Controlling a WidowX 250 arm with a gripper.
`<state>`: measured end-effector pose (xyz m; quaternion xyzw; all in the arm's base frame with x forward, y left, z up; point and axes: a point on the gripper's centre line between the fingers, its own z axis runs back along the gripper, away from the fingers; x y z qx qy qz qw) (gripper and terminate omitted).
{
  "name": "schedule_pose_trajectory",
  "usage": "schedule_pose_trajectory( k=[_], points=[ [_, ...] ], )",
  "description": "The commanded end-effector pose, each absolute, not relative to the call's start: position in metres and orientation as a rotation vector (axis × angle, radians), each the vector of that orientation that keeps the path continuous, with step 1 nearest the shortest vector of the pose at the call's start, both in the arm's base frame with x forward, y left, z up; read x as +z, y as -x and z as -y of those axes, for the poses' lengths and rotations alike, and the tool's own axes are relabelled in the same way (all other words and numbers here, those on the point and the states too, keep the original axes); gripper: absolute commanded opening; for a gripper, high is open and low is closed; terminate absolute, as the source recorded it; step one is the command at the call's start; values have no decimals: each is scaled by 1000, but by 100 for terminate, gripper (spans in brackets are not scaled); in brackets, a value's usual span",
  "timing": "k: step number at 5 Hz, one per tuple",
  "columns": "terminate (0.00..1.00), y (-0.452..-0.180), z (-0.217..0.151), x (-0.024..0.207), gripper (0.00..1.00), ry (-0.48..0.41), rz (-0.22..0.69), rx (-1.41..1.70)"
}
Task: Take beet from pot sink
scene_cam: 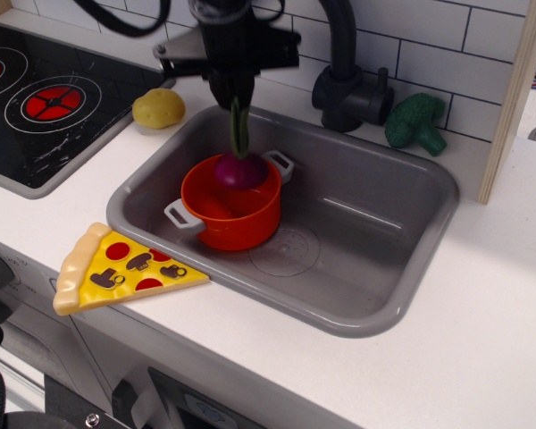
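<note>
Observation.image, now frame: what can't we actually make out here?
- Gripper fingertips: dark against dark, merged with the beet stalks; pad contact unreadable.
- Arm above the gripper: cut off by the top edge.
- Pot floor: hidden by the beet bulb and the near wall.
- Whether the bulb has cleared the pot rim: one view, no depth.
- Faucet spout: cut off at the top edge.

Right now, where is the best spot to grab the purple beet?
By its green stalks, from straight above. The beet hangs upright over the pot, stalks pointing up, and the hand is already shut on them. The round bulb looks slippery.
</note>
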<state>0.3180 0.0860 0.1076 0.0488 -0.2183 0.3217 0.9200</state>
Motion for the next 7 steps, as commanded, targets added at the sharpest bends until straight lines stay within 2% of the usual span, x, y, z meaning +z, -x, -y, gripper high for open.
schedule_pose_trajectory(
  k=[1,2,3,5,7],
  points=[
    [0,-298,-58,164,0,36,469,631],
    [0,-280,-29,159,0,75,397,569],
    [0,-273,-3,138,0,57,364,531],
    [0,-270,32,95,0,20,357,515],
    [0,-292,43,73,0,-18,362,553]
  ],
)
